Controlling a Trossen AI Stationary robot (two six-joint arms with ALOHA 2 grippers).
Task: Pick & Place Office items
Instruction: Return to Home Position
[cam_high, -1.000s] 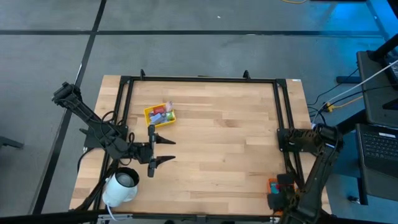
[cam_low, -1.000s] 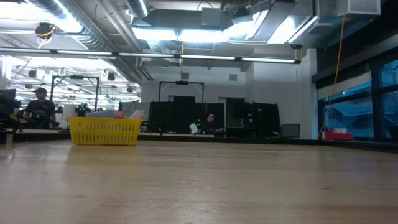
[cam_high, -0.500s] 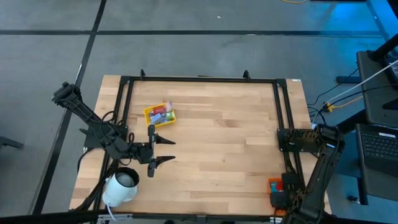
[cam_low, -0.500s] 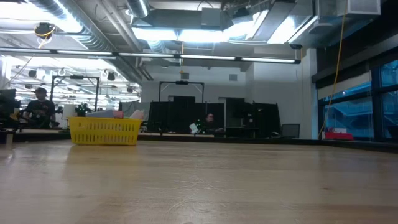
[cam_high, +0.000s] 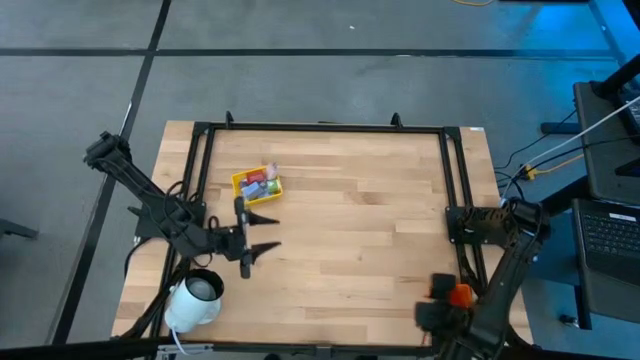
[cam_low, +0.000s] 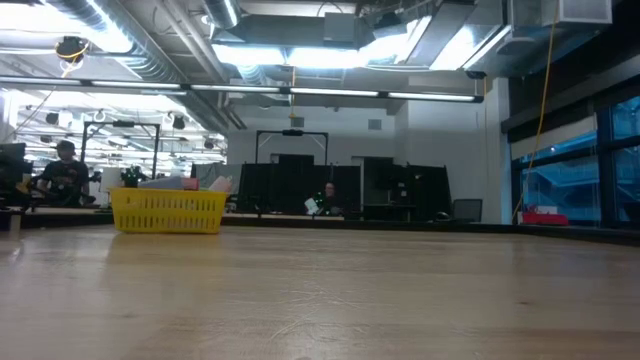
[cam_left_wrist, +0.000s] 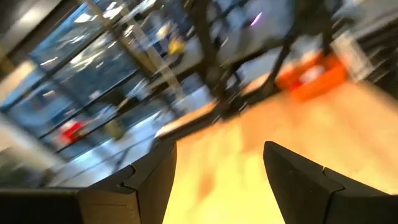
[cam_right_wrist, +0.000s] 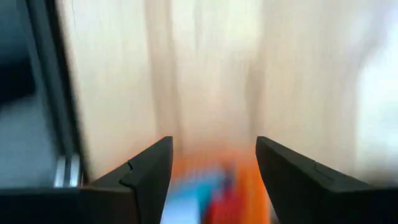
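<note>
1. The table (cam_high: 350, 200) is pale butcher-block wood laid in narrow planks, edged by a black metal frame.
2. A yellow ribbed basket (cam_high: 238, 183), rectangular and slatted, stands on the left half. Small flat office items (cam_high: 260, 185) in pink, red and blue lie heaped inside it.
3. The left gripper (cam_high: 258, 235) hovers just beside that basket, its dark angular fingers spread wide with nothing between them.
4. The right gripper (cam_right_wrist: 214, 146), by the corner at the high view's lower right, is likewise spread wide and empty. It hangs above an orange bin (cam_right_wrist: 245, 180) holding blurred blue and red pieces.
5. A white open-topped container with a dark rim sits near the left edge.
</note>
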